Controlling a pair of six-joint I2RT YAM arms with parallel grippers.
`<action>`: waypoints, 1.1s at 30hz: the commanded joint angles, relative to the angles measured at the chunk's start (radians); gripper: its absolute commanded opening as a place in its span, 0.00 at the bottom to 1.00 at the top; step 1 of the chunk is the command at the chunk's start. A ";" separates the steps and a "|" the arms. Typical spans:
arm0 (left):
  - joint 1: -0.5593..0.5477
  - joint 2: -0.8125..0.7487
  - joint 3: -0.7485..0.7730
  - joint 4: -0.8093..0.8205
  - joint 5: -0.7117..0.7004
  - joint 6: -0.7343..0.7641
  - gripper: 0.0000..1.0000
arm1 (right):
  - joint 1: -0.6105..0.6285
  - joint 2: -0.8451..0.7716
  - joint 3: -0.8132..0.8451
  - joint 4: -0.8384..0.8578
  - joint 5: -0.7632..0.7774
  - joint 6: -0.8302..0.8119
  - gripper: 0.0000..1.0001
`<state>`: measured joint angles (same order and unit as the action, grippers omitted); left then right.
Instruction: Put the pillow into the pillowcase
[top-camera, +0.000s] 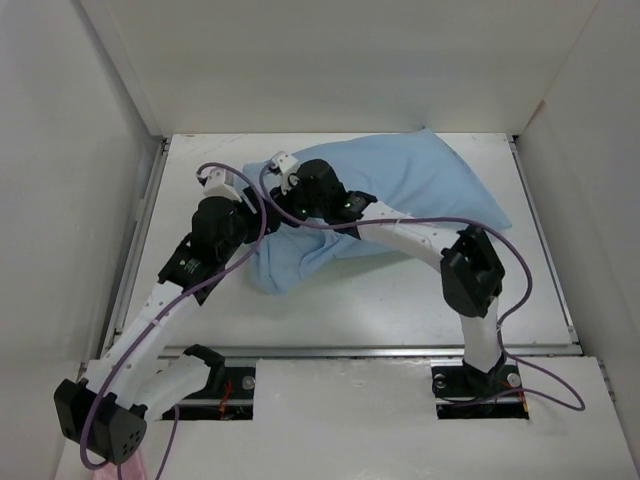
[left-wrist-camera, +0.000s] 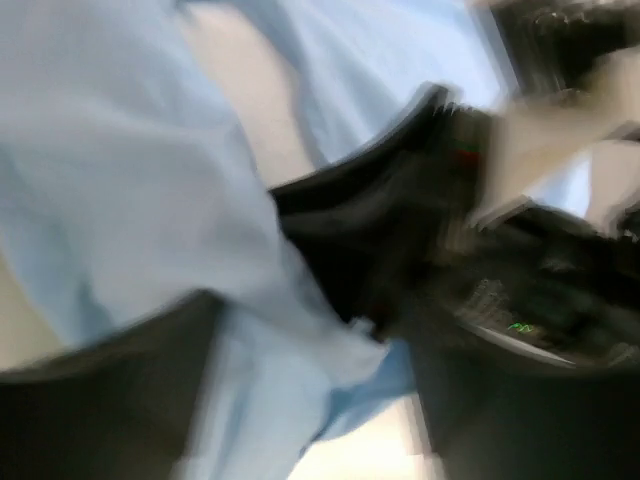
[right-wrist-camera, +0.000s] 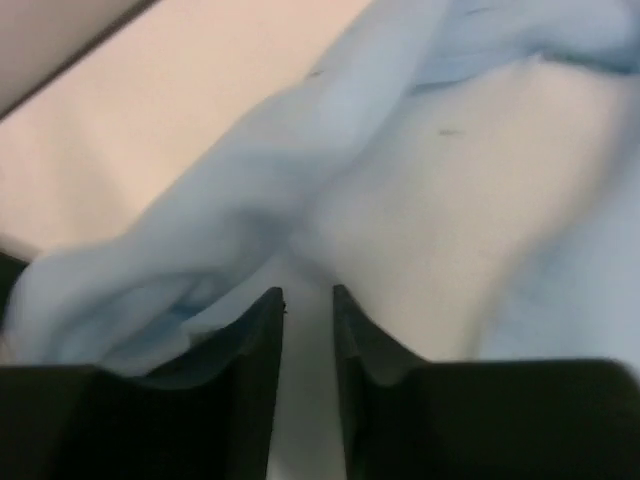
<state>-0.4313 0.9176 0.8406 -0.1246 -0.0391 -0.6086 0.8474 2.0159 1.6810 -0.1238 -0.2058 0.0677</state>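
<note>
top view: pillowcase (top-camera: 420, 190) lies plump across the far side of table (top-camera: 400, 320). Its near-left end is loose and crumpled, and both arms meet at that end.
left gripper (top-camera: 250, 205): at the crumpled end, just beside the right arm's wrist; jaws hidden from above.
left wrist view: heavy blur. Blue cloth runs past dark finger shapes, with right arm (left-wrist-camera: 520, 320) close behind. It stands well open; cannot tell whether cloth is pinched.
right gripper (right-wrist-camera: 307, 300): clear only in its wrist view. Jaws a narrow slit apart, nothing clearly clamped, a blue fold bunched beside them.
pillow: covered from above, inside the case's stuffed bulk.
pale patch (right-wrist-camera: 450, 200): lies between blue folds; may be pillow, cannot tell.
</note>
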 joint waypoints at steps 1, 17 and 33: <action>-0.006 0.006 0.094 -0.076 -0.121 -0.037 0.99 | -0.021 -0.166 0.005 -0.023 -0.098 0.053 0.36; 0.005 0.404 0.322 -0.326 -0.455 -0.086 0.75 | -0.186 -0.404 -0.280 0.079 -0.149 0.142 0.48; -0.020 0.627 0.638 -0.469 -0.482 -0.088 0.00 | -0.186 -0.200 -0.247 0.105 -0.075 0.115 0.45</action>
<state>-0.4110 1.6386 1.3697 -0.6262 -0.5297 -0.7551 0.6605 1.7390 1.3983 -0.0658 -0.3172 0.1860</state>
